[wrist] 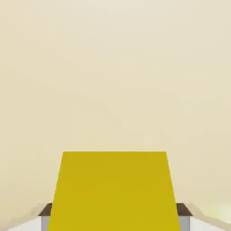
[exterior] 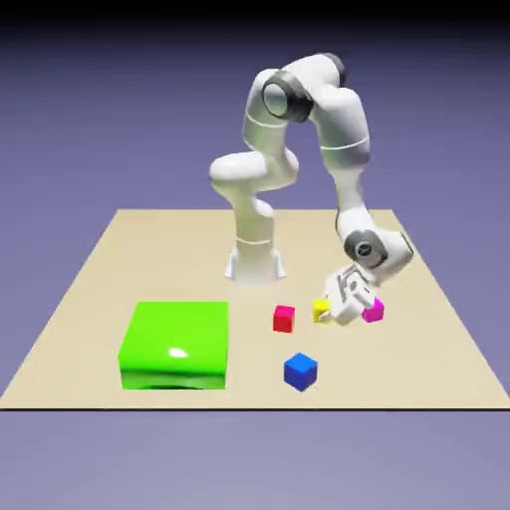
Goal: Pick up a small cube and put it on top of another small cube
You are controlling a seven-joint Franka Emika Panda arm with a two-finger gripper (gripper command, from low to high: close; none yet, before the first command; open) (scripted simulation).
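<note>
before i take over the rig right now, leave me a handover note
Gripper: closed on the yellow cube, a finger tip at either side of it.
Other small cubes: red, blue and magenta, all on the table. The large green block is at the exterior view's left.
Done: yellow cube grasped; whether it is off the table, I can't tell.
Left: set it on another small cube and release.

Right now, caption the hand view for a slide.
Yellow cube between the gripper's two finger tips, pale tabletop beyond.
</note>
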